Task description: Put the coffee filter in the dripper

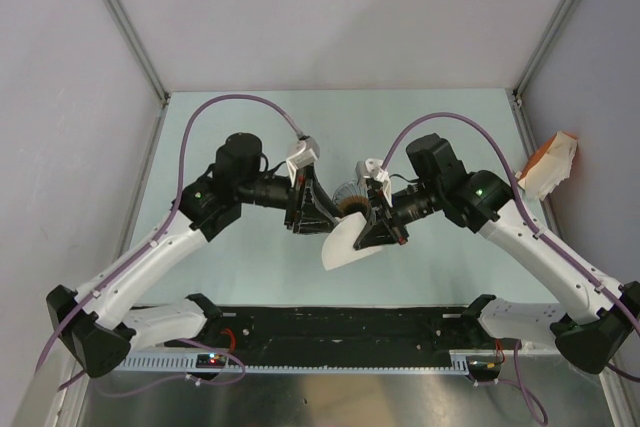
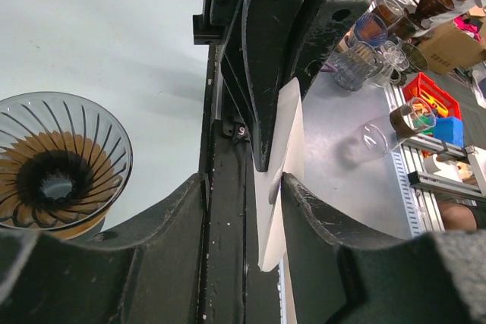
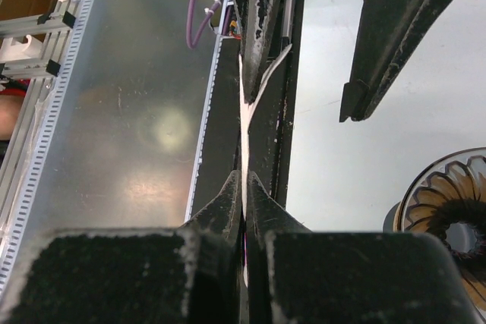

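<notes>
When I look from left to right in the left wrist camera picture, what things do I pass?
Dripper → coffee filter → clear glass → red bin.

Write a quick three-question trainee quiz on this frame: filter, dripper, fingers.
1. True or false: the coffee filter sits inside the dripper.
2. Which fingers pinch the filter? A left, B right, C neither.
3. Fill in: the left fingers stand ___ on either side of the filter.
Key: 1 false, the dripper is empty; 2 B, the right fingers are shut on it; 3 open.
</notes>
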Motion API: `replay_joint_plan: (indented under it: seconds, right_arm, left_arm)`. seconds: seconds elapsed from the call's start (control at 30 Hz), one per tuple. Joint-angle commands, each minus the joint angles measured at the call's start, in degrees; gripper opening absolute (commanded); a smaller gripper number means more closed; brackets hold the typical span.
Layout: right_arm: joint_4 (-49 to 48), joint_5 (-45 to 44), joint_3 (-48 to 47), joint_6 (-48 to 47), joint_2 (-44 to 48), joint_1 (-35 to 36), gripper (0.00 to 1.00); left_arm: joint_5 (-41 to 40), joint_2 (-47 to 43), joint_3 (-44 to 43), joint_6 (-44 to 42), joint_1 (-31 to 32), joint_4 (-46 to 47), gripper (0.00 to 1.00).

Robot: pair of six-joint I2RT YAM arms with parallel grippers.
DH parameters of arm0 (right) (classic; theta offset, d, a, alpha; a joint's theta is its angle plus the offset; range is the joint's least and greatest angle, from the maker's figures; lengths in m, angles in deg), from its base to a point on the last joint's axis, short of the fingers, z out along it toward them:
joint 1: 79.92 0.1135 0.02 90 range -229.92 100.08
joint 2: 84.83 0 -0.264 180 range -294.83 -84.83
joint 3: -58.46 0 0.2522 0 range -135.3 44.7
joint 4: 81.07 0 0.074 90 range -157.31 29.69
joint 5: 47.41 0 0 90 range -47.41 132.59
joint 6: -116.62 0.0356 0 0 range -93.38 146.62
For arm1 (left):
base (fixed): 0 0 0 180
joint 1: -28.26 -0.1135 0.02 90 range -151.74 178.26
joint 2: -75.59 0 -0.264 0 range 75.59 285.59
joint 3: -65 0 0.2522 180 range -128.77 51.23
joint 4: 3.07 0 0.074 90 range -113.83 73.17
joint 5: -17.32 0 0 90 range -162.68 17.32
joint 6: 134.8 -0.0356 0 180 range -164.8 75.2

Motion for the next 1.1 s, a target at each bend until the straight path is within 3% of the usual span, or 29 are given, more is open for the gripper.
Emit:
replay_joint_plan:
  seconds: [0.0,0.47,0.83,1.07]
  right_arm:
    - [-1.3,0.5,-1.6,0.5,-0.1,0.0,0.00]
    - [-3.4,1.6,-1.6,2.1,1.1,-1.7,0.00]
    - [-4.6,3.4,-1.6,2.9,3.0,-3.2,0.00]
    - [-6.1,3.6,-1.5,4.5,4.0,-4.5,0.00]
  left_arm:
    - [-1.2,0.2,-1.9,-2.1,0.8,0.3,0.50]
    - [0.4,0.2,0.7,-3.4,1.3,-0.1,0.63]
    - [-0.6,0.4,2.1,-3.9,1.3,-0.1,0.60]
    - [1.9,0.7,2.4,-3.8,1.3,-0.1,0.52]
